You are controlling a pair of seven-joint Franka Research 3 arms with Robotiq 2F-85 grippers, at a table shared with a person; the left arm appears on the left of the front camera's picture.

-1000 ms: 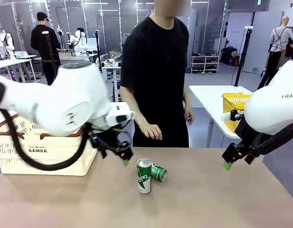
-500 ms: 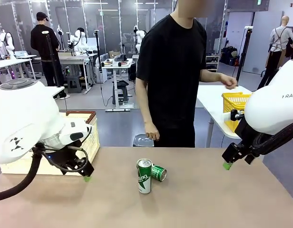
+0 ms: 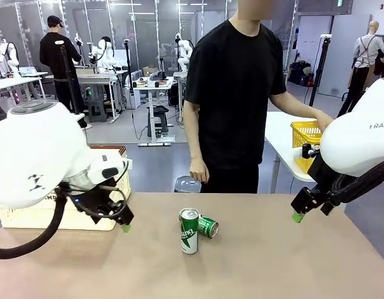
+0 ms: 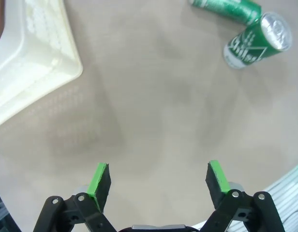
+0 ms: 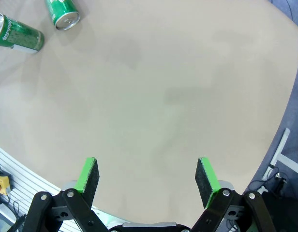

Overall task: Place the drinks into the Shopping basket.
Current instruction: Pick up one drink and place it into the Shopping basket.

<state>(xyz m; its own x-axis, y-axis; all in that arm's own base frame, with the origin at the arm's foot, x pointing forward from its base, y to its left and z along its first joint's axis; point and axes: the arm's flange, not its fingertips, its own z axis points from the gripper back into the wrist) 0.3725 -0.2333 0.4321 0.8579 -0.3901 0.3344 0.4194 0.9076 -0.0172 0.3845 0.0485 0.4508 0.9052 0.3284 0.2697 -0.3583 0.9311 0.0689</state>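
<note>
front cam: you're looking across the table [image 3: 273,268] at the person [image 3: 235,93], from farther back.
left wrist cam: close, pointing down at the table.
right wrist cam: same, close and downward.
shared: all three catch the green cans [image 3: 189,232].

left arm [image 3: 36,156] white, rounded | cable [image 3: 45,230] black | left end effector [image 4: 158,179] black | pads [image 4: 99,179] green

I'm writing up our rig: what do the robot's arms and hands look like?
The left arm and right arm are glossy white with rounded joints; the right one carries grey lettering. A thick black cable loops beneath the left arm. The left hand and right hand are black, two-fingered, with green pads.
</note>
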